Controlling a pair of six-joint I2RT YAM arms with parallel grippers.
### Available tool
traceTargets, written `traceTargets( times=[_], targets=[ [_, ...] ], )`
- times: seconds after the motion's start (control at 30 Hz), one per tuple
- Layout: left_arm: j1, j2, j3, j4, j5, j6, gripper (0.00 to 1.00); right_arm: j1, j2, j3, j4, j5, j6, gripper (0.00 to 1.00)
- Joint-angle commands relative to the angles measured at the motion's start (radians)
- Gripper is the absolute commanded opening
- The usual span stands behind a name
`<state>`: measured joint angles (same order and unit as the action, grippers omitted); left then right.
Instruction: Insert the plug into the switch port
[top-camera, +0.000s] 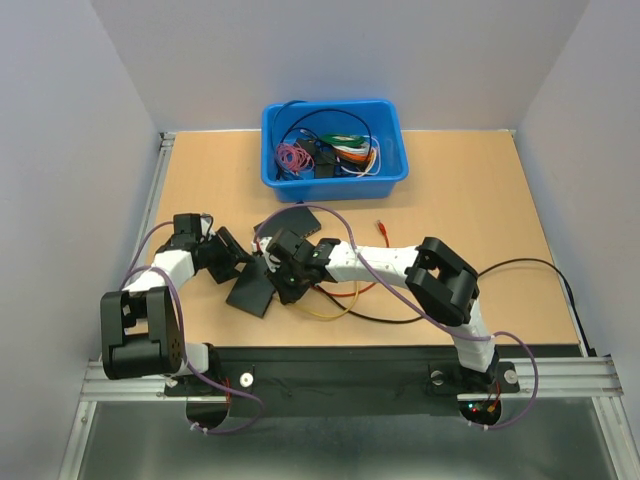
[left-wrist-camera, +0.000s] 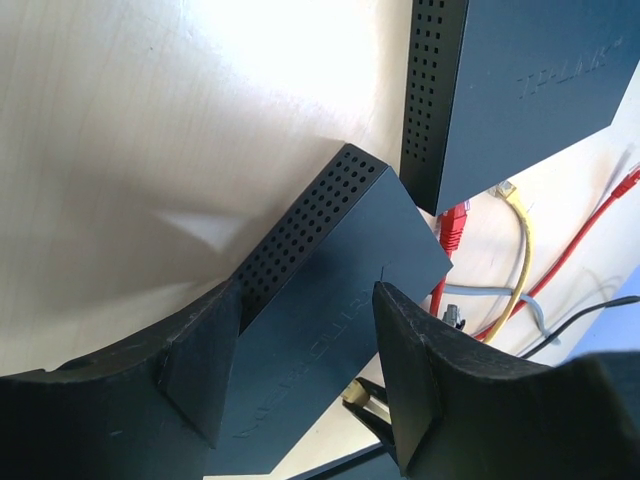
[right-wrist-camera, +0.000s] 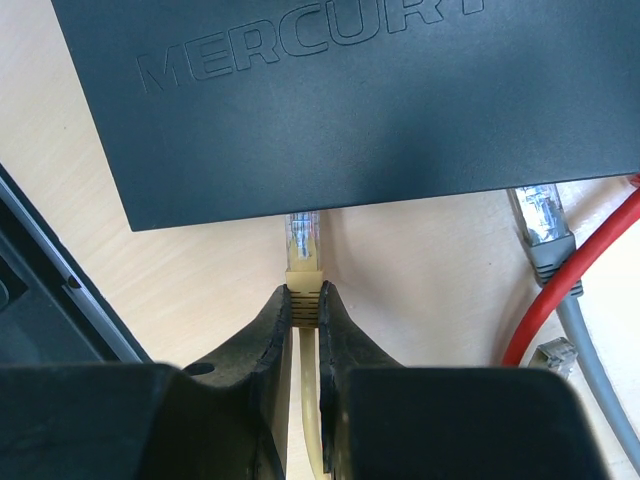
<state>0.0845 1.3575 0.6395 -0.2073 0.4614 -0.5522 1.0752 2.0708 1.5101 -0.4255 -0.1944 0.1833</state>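
Observation:
The black switch (right-wrist-camera: 350, 100), marked MERCURY, fills the top of the right wrist view. My right gripper (right-wrist-camera: 303, 295) is shut on the yellow plug (right-wrist-camera: 303, 250). The plug's clear tip points at the switch's near face and reaches its edge; the port itself is hidden under that edge. In the left wrist view the same switch (left-wrist-camera: 330, 260) lies between the fingers of my left gripper (left-wrist-camera: 305, 370), which are part open and not yet closed on it. From above, both grippers meet at this switch (top-camera: 252, 292) near the table's middle left.
A second black switch (left-wrist-camera: 520, 90) lies just beyond, with a red plug (left-wrist-camera: 455, 225) at its face. Grey (right-wrist-camera: 545, 225) and red (right-wrist-camera: 580, 280) cables lie to the right of the yellow plug. A blue bin (top-camera: 335, 145) of cables stands at the back.

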Motion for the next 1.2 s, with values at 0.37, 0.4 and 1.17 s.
traceTargets(
  times=[0.37, 0.4, 1.17],
  targets=[
    [-0.015, -0.038, -0.035, 0.003, 0.017, -0.043, 0.65, 0.019, 0.008, 0.055, 0.03, -0.019, 0.031, 0.0],
    [-0.015, -0.04, -0.035, 0.005, 0.016, -0.043, 0.65, 0.02, 0.008, 0.055, 0.03, -0.02, 0.034, 0.01],
    [-0.04, -0.009, -0.035, 0.008, -0.003, -0.041, 0.64, 0.037, 0.054, 0.133, 0.021, 0.065, 0.067, 0.0]
  ],
)
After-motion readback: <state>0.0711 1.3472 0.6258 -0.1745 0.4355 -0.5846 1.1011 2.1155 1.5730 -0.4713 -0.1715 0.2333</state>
